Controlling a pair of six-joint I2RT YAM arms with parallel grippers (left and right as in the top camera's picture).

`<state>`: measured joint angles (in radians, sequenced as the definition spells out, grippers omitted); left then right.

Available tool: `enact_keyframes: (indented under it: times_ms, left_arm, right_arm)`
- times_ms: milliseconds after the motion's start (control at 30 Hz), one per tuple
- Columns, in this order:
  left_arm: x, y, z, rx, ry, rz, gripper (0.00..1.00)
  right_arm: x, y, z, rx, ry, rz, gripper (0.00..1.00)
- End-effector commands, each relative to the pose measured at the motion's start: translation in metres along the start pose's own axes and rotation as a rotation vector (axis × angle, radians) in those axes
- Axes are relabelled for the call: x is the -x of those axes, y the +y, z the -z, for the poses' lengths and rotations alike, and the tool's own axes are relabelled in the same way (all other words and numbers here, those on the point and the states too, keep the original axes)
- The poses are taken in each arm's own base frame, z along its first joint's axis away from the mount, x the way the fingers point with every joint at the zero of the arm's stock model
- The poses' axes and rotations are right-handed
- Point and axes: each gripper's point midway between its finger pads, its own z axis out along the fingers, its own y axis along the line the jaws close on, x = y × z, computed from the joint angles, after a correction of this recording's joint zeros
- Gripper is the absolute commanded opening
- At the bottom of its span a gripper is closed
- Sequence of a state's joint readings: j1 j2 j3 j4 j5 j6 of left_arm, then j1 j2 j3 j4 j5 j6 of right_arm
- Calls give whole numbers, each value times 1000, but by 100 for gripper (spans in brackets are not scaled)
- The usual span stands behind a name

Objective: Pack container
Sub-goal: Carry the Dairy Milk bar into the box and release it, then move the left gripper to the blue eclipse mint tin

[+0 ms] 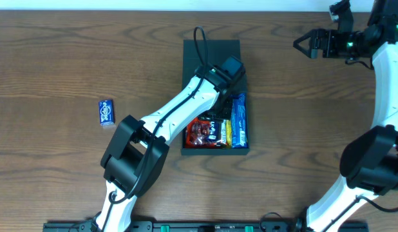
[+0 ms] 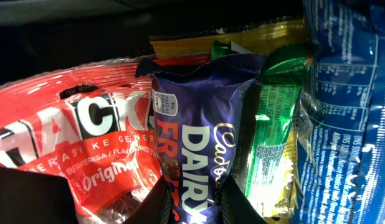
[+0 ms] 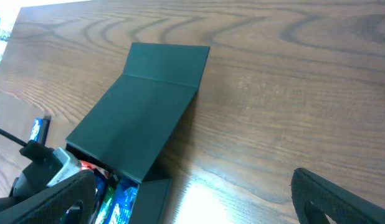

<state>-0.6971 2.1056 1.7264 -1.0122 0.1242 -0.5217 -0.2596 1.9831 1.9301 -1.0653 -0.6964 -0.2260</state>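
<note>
Purple chocolate bar (image 2: pixel 199 155) seemingly pinched by left tool (image 2: pixel 195 208) inside container (image 1: pixel 212 51); right tool (image 1: pixel 304 45) wide.

One container (image 1: pixel 212 55). Inside it: one red snack packet (image 2: pixel 74 143), one purple chocolate bar (image 2: pixel 199 155), one big blue packet (image 2: pixel 348 112), and green-and-yellow wrappers (image 2: pixel 273 130), whether one or two is unclear. One small blue packet (image 1: pixel 106 111) on the worktop (image 1: pixel 57 64). Two arms: left arm (image 1: pixel 180 106), right arm (image 1: pixel 386 71)
</note>
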Motion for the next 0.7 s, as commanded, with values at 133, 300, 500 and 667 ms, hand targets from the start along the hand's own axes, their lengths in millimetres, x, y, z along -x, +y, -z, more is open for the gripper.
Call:
enact_keyframes:
  times_ms: [133,300,500,667]
  left_arm:
    - [2,1,1,0,-5,53,51]
    - [2,5,15,0,-4,47,55]
    - [41,37,118,81,-262,97,53]
    - [51,114,197,214,-453,238,56]
  right_arm:
    - [8,9,5,16,-23,14,99]
    - [8,9,5,15,-25,17,100]
    - [11,8,5,13,-35,26,99]
    - [13,8,5,12,-40,30,99]
